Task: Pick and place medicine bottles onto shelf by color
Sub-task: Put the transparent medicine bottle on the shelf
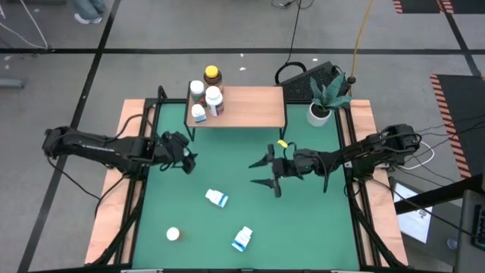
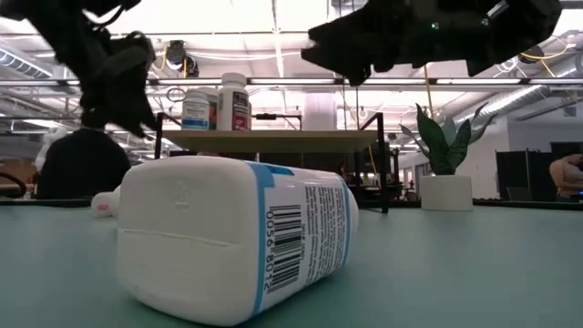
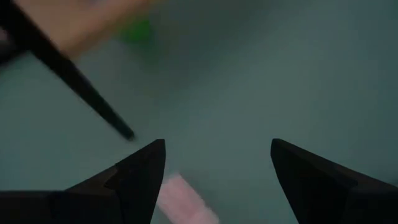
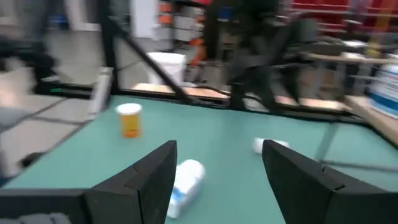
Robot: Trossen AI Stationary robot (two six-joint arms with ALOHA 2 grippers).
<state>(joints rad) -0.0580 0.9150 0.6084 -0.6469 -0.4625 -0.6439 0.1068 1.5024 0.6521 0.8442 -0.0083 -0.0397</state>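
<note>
The shelf stands at the far middle of the green mat, with several medicine bottles upright on its left end, one amber with a yellow lid. Two white, blue-labelled bottles lie on their sides on the mat. An amber bottle stands upright near the front left. My left gripper hangs open over the mat, left of the shelf's near left leg. My right gripper is open and level in mid-table, pointing left toward the nearer lying bottle.
A white plant pot stands at the mat's far right corner. Wooden side boards edge the mat left and right. The shelf's thin black legs stand close to my left gripper. Open mat lies between the two grippers.
</note>
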